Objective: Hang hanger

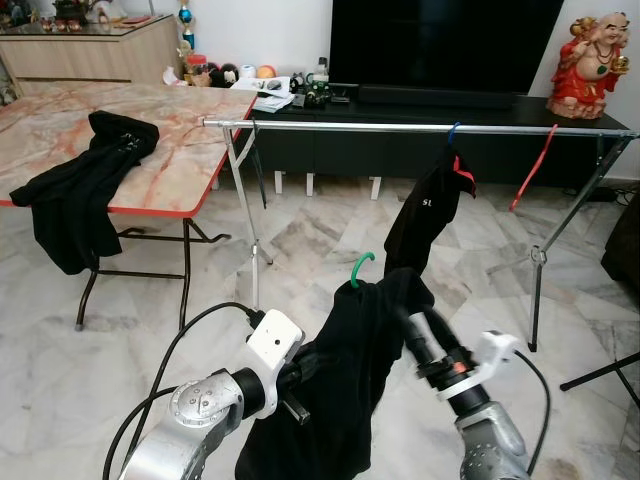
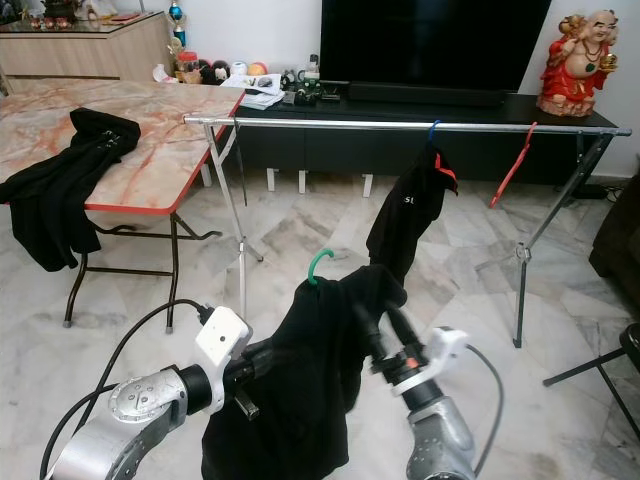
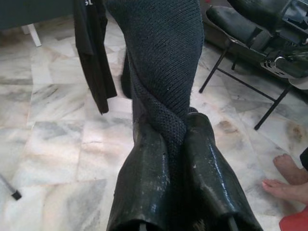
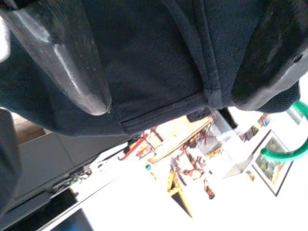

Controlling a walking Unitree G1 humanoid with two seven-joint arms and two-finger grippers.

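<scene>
A green hanger carrying a black garment is held low at 6 o'clock, its hook upright. The left gripper pinches the fabric; the right gripper is open beside it. The steel rail stands ahead at 12 o'clock; lift level, hook above the rail, clear of the hung shirt
</scene>
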